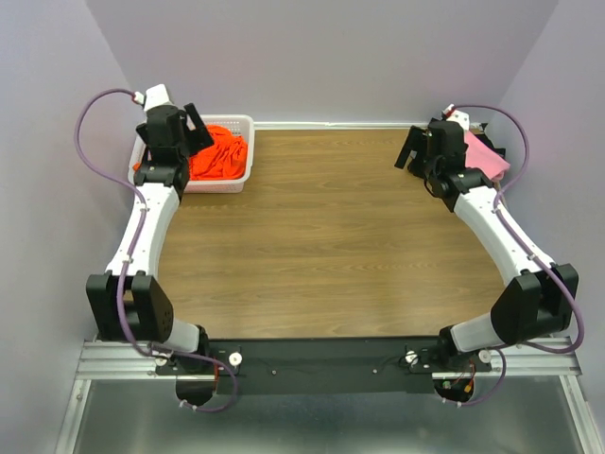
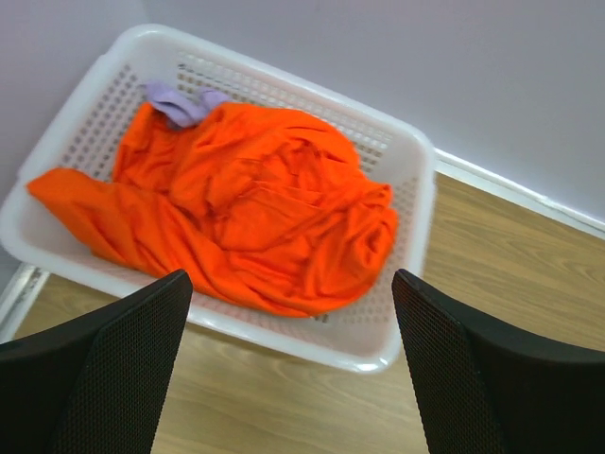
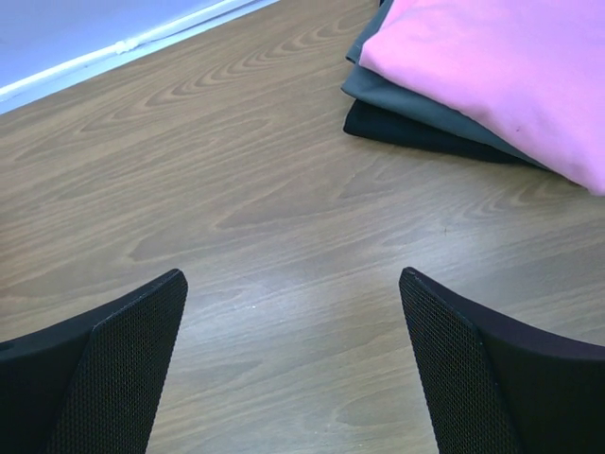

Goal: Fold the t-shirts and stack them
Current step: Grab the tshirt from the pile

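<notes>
The left claw (image 2: 291, 284) is gaping wide and empty just short of the orange t-shirt (image 2: 255, 218) in the basket (image 2: 413, 156) (lavender t-shirt (image 2: 175, 102) beyond it), while the right claw (image 3: 293, 279) is gaping empty too, pink t-shirt (image 3: 492, 66) lying ahead-right.

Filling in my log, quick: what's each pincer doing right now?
Left pincer: open, holding nothing.
Right pincer: open, holding nothing.

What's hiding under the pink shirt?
A folded grey t-shirt lies right under the pink t-shirt, with a black t-shirt beneath that. Only their edges show; pink cloth covers the rest.
</notes>
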